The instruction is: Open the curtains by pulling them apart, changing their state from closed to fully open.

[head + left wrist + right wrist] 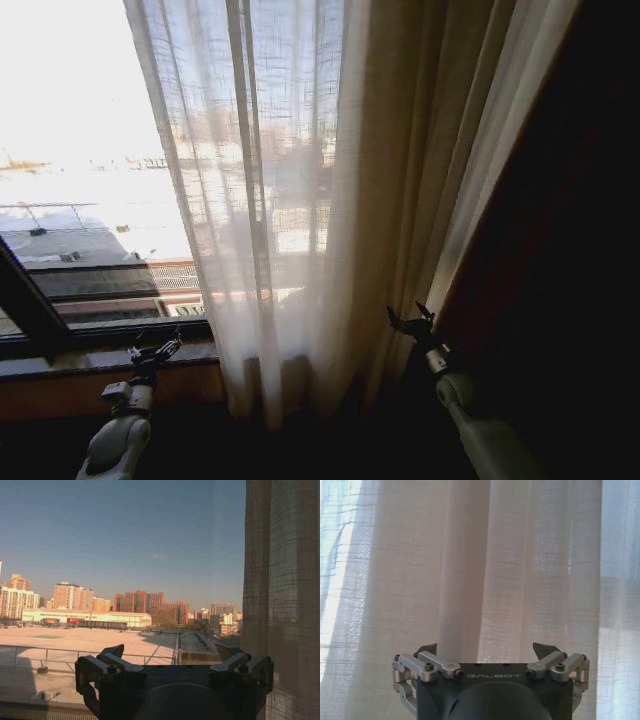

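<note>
The sheer off-white curtains [290,200] hang in long pleats across the middle and right of the window, bunched cream-beige toward the right. The window's left part is bare glass. My left gripper [157,351] is open, low at the left by the sill, a short way left of the curtain's edge [280,605], holding nothing. In its own wrist view the left gripper [172,652] faces the bare glass. My right gripper [412,322] stands open at the bunched folds low on the right. The right wrist view has the right gripper [487,650] facing pleated fabric [485,560], with nothing between the fingers.
A dark brown opaque drape [560,260] covers the far right. A dark window frame [30,310] and wooden sill [90,365] run along the lower left. Rooftops and city buildings [100,610] lie beyond the glass.
</note>
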`<state>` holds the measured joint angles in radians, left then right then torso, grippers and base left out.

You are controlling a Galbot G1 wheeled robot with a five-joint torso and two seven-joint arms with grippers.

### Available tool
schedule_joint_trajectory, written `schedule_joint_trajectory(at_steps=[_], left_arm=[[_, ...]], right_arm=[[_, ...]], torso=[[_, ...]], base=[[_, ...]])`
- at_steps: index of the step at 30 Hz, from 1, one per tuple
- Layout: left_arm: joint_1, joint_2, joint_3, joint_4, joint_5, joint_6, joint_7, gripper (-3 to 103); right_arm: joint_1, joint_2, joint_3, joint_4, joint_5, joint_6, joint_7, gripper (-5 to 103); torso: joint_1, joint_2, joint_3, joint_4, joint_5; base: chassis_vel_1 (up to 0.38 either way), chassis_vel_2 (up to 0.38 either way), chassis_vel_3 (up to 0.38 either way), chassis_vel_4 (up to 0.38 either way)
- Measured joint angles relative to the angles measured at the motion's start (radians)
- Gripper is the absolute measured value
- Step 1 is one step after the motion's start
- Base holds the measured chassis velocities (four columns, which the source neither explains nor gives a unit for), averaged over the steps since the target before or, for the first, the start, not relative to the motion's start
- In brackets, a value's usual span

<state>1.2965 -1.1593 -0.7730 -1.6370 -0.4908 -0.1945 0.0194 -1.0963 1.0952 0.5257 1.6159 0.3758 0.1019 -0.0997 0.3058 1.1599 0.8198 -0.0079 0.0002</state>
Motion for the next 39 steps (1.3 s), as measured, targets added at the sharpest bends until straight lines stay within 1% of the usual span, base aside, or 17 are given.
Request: schedule_joint_trajectory(at_steps=[6,7,14,15,17,20,21,24,28,30,32,33,35,37,39], left_arm=[[0.000,0.000,0.000,0.000,0.000,0.000,0.000,100],[0.000,0.000,0.000,0.000,0.000,0.000,0.000,100],[0.000,0.000,0.000,0.000,0.000,0.000,0.000,100],[0.000,0.000,0.000,0.000,0.000,0.000,0.000,100],[0.000,0.000,0.000,0.000,0.000,0.000,0.000,100],[0.000,0.000,0.000,0.000,0.000,0.000,0.000,100],[0.000,0.000,0.000,0.000,0.000,0.000,0.000,100],[0.000,0.000,0.000,0.000,0.000,0.000,0.000,100],[0.000,0.000,0.000,0.000,0.000,0.000,0.000,100],[0.000,0.000,0.000,0.000,0.000,0.000,0.000,100],[0.000,0.000,0.000,0.000,0.000,0.000,0.000,100],[0.000,0.000,0.000,0.000,0.000,0.000,0.000,100],[0.000,0.000,0.000,0.000,0.000,0.000,0.000,100],[0.000,0.000,0.000,0.000,0.000,0.000,0.000,100],[0.000,0.000,0.000,0.000,0.000,0.000,0.000,100]], right_arm=[[-0.001,-0.005,0.005,0.005,-0.001,0.000,0.000,100],[-0.006,-0.009,0.009,0.006,0.000,0.000,-0.002,100],[-0.015,-0.017,0.019,0.012,0.002,0.000,-0.007,100],[-0.019,-0.017,0.020,0.013,0.003,0.000,-0.007,100],[-0.022,-0.017,0.021,0.015,0.004,0.000,-0.012,100],[-0.024,-0.018,0.021,0.015,0.004,0.000,-0.018,100],[-0.024,-0.018,0.022,0.015,0.005,0.000,-0.019,100],[-0.024,-0.018,0.022,0.015,0.005,0.000,-0.023,100],[-0.023,-0.017,0.022,0.014,0.005,0.001,-0.027,100],[-0.022,-0.016,0.021,0.010,0.005,0.002,-0.030,100],[-0.020,-0.016,0.020,0.009,0.004,0.002,-0.032,100],[-0.018,-0.016,0.020,0.007,0.004,0.003,-0.033,100],[-0.012,-0.015,0.014,0.001,0.010,0.012,-0.033,100],[-0.006,-0.012,0.009,-0.005,0.018,0.025,-0.032,100],[0.002,-0.008,0.005,-0.016,0.020,0.039,-0.032,100]], torso=[[0.000,0.000,0.000,0.0006,-0.0005],[0.000,0.000,0.000,0.0004,0.0002],[0.000,0.000,0.000,0.0001,-0.0004],[0.000,0.000,0.000,0.0002,0.0002],[0.000,0.000,0.000,0.0001,-0.0005],[0.000,0.000,0.000,0.0006,0.0003],[0.000,0.000,0.000,0.0006,0.0000],[0.000,0.000,0.000,0.0001,-0.0002],[0.000,0.000,0.000,0.0002,-0.0005],[0.000,0.000,0.000,0.0003,0.0002],[0.000,0.000,0.000,0.0004,0.0002],[0.000,0.000,0.000,0.0001,-0.0001],[0.000,0.000,0.000,0.0000,-0.0005],[0.000,0.000,0.000,0.0004,-0.0005],[0.000,0.000,0.000,0.0002,0.0003]], base=[[0.263,0.213,-0.254,-0.192],[0.321,0.269,-0.331,-0.273],[0.313,0.284,-0.335,-0.294],[0.352,0.320,-0.373,-0.318],[0.389,0.347,-0.385,-0.350],[0.392,0.351,-0.405,-0.342],[0.391,0.347,-0.389,-0.338],[0.349,0.331,-0.375,-0.341],[0.374,0.316,-0.393,-0.309],[0.414,0.333,-0.399,-0.313],[0.402,0.330,-0.396,-0.316],[0.363,0.304,-0.394,-0.335],[0.357,0.327,-0.344,-0.336],[0.351,0.337,-0.350,-0.338],[0.381,0.343,-0.365,-0.336]])
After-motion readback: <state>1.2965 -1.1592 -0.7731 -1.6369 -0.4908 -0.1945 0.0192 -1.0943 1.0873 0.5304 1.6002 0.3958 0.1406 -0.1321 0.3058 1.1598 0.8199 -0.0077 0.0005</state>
